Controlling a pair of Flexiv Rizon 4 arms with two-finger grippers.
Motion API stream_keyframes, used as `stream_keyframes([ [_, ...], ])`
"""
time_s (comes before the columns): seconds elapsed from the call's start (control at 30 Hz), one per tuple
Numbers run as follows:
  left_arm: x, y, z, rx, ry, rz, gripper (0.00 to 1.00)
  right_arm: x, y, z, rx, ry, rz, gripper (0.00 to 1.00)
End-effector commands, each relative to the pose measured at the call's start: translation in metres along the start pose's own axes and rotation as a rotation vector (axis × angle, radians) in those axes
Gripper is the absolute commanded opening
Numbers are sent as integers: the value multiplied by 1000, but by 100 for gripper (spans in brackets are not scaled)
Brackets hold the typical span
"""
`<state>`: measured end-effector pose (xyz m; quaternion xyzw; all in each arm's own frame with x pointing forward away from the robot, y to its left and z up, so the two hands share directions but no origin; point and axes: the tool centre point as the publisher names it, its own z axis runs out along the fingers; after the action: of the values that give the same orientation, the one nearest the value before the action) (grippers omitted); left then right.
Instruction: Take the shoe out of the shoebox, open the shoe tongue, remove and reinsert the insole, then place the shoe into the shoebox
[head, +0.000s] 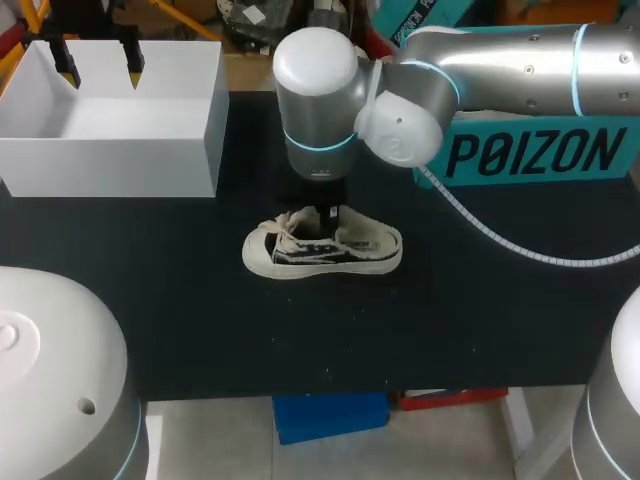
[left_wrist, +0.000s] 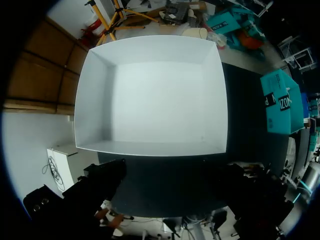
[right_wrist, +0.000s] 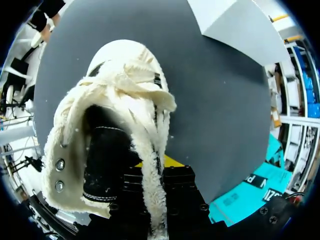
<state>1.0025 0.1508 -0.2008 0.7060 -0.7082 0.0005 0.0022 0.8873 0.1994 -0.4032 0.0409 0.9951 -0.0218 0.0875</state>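
Black tabletop (head: 480, 320) bears the shoe (head: 325, 250), its fleecy collar pinched between the right jaws.

**Right arm over the shoe at mid-surface**

The shoe (head: 322, 250) lies on the dark surface (head: 450, 320), toe to the left, laces loose. The right arm (head: 500, 60) comes in from the right, its wrist directly above the shoe. At far left stands the white shoebox (head: 110, 165), with the left gripper (head: 100, 68) over it, jaws apart. A teal box (head: 540, 150) sits at far right.

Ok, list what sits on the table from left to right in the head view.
shoebox → shoe → teal box
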Motion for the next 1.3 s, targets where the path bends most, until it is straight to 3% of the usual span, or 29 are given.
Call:
stream_keyframes([
  [0.03, 1, 1, -1, -1, -2, -2, 100, -5, -3, 12, -42, 16, -1, 0],
  [0.07, 1, 1, -1, -1, -2, -2, 100, -5, -4, 13, -46, 21, -3, 0],
  [0.1, 1, 1, -1, -1, -2, -2, 100, -5, -4, 13, -57, 24, -6, 17],
  [0.13, 1, 1, -1, -1, -2, -2, 100, -4, -5, 12, -56, 26, -8, 48],
  [0.17, 1, 1, -1, -1, -2, -2, 100, -4, -7, 11, -52, 28, -9, 100],
  [0.3, 1, 1, -1, -1, -2, -2, 100, -6, -15, -7, -23, 37, -8, 100],
  [0.43, 1, 1, -1, -1, -2, -2, 100, -11, -24, -42, -18, 52, -16, 100],
  [0.67, 1, 1, -1, -1, -2, -2, 100, -16, -40, -100, -156, 65, -117, 100],
  [0.77, 1, 1, -1, -1, -2, -2, 100, -14, -52, -117, -285, 62, -140, 100],
  [1.0, 1, 1, -1, -1, -2, -2, 100, -5, -89, -129, -571, 54, -193, 100],
  [1.3, 1, 1, -1, -1, -2, -2, 100, -5, -89, -129, -571, 54, -193, 100],
])
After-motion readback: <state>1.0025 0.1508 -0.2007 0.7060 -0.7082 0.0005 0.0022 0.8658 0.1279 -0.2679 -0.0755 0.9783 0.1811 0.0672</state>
